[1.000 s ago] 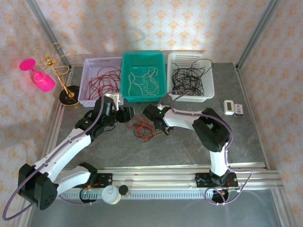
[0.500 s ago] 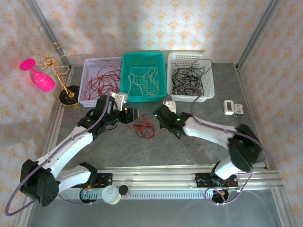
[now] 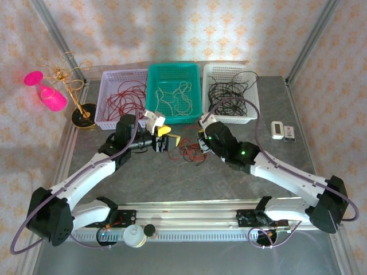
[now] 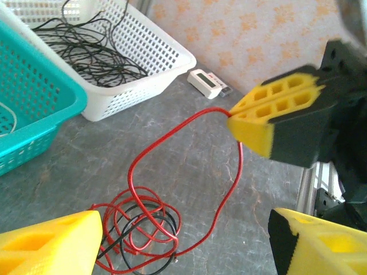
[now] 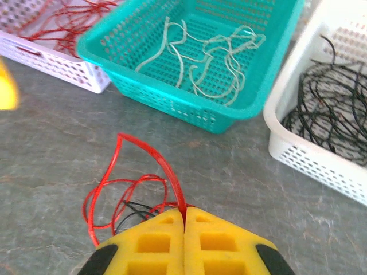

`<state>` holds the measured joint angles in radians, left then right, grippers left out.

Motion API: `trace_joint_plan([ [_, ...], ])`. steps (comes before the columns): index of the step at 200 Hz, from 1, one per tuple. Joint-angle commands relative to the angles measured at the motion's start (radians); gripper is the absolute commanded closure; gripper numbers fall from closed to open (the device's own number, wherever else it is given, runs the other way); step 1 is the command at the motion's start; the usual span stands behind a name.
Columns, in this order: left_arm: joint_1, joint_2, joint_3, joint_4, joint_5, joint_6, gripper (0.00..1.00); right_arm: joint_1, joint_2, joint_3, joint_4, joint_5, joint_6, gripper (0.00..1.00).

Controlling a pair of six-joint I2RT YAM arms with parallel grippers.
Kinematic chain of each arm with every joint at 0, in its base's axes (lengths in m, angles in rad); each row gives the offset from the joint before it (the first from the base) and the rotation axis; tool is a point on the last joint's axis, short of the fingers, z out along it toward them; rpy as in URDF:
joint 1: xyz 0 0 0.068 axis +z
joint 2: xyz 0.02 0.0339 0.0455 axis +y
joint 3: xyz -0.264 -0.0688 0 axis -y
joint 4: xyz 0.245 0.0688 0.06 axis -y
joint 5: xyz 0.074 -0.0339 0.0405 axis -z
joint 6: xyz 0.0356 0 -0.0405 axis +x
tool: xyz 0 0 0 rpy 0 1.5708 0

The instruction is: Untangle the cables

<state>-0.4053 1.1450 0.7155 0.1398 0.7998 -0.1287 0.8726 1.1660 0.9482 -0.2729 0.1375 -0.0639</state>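
Upper left of the top view: a gold wire stand with a pink cup, beside a pale basket holding red wire. The left arm reaches to centre frame. There the left jaws stand wide open and hold nothing, their yellow fingers spread to either side of the knot in the left wrist view. The teal basket at upper centre contains white wire. The cables, a loose knot of red and black strands, lie on the counter at centre frame. They sit just in front of the teal basket, between the two sets of jaws. On the right arm, the right jaws are fully closed, pinching one red strand that rises in a loop from the knot. The white basket at upper right holds black wire. A small white device lies on the counter at far right.
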Motion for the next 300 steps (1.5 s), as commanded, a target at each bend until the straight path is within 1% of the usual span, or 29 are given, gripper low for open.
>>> trace_joint_plan([
  [1,0.0,0.053,-0.021,0.138,0.028,0.031,0.22,0.004,-0.051,0.065,0.045,-0.082,-0.106,1.0],
  [9,-0.001,0.078,-0.012,0.147,0.017,0.024,0.22,0.003,-0.058,0.075,0.041,-0.105,-0.113,1.0],
  [18,-0.001,0.106,0.002,0.161,0.032,0.008,0.22,0.003,-0.063,0.084,0.039,-0.128,-0.119,1.0],
  [43,-0.019,0.152,0.006,0.277,0.075,-0.051,0.23,0.003,-0.066,0.095,0.037,-0.19,-0.127,1.0],
  [49,-0.023,0.158,0.005,0.302,0.077,-0.062,0.23,0.003,-0.064,0.097,0.037,-0.203,-0.128,1.0],
  [53,-0.025,0.162,0.003,0.322,0.079,-0.072,0.26,0.004,-0.063,0.098,0.036,-0.211,-0.126,1.0],
  [57,-0.025,0.167,0.002,0.34,0.081,-0.083,0.29,0.003,-0.06,0.101,0.035,-0.217,-0.126,1.0],
  [67,-0.027,0.178,0.005,0.375,0.082,-0.111,0.42,0.003,-0.056,0.104,0.033,-0.231,-0.123,1.0],
  [84,-0.029,0.189,-0.002,0.474,0.082,-0.18,0.61,0.003,-0.053,0.1,0.039,-0.253,-0.12,1.0],
  [92,-0.029,0.183,-0.011,0.518,0.046,-0.213,0.77,0.002,-0.052,0.1,0.038,-0.26,-0.12,1.0],
  [104,-0.03,0.168,-0.02,0.534,-0.022,-0.244,1.0,0.002,-0.055,0.1,0.038,-0.249,-0.116,1.0],
  [113,-0.03,0.146,-0.015,0.504,-0.074,-0.241,1.0,0.004,-0.06,0.097,0.036,-0.23,-0.116,1.0],
  [122,-0.031,0.117,-0.005,0.459,-0.119,-0.233,1.0,0.005,-0.067,0.092,0.047,-0.18,-0.11,1.0],
  [130,-0.032,0.089,0.008,0.417,-0.135,-0.222,1.0,0.005,-0.073,0.084,0.059,-0.12,-0.1,0.9],
  [137,-0.033,0.065,0.023,0.373,-0.149,-0.214,1.0,0.005,-0.078,0.072,0.084,-0.071,-0.086,0.79],
  [148,-0.039,0.035,0.047,0.304,-0.154,-0.206,1.0,0.005,-0.08,0.046,0.148,-0.029,-0.051,0.67],
  [157,-0.046,0.011,0.063,0.252,-0.156,-0.2,1.0,0.005,-0.074,0.017,0.219,-0.051,-0.029,0.59],
  [166,-0.053,-0.012,0.075,0.204,-0.171,-0.198,1.0,0.006,-0.056,-0.01,0.295,-0.089,0.0,0.54],
  [190,-0.067,-0.07,0.101,0.094,-0.236,-0.198,1.0,0.005,0.01,-0.079,0.515,-0.224,0.082,0.48],
  [203,-0.069,-0.09,0.126,0.038,-0.249,-0.194,1.0,0.008,0.067,-0.105,0.596,-0.23,0.122,0.47],
  [211,-0.07,-0.099,0.147,0.004,-0.251,-0.188,1.0,0.007,0.096,-0.119,0.635,-0.197,0.147,0.48],
  [230,-0.075,-0.121,0.192,-0.075,-0.274,-0.175,1.0,0.008,0.158,-0.142,0.687,-0.092,0.191,0.53],
  [239,-0.075,-0.131,0.215,-0.106,-0.286,-0.172,1.0,0.007,0.184,-0.153,0.714,-0.064,0.203,0.55],
  [260,-0.076,-0.145,0.278,-0.162,-0.284,-0.171,1.0,0.007,0.248,-0.175,0.798,-0.064,0.219,0.57],
  [279,-0.076,-0.152,0.344,-0.204,-0.279,-0.178,1.0,0.007,0.316,-0.17,0.8,-0.035,0.274,0.63],
  [300,-0.078,-0.164,0.426,-0.249,-0.302,-0.174,1.0,0.008,0.353,-0.203,0.811,0.006,0.348,0.75],
])
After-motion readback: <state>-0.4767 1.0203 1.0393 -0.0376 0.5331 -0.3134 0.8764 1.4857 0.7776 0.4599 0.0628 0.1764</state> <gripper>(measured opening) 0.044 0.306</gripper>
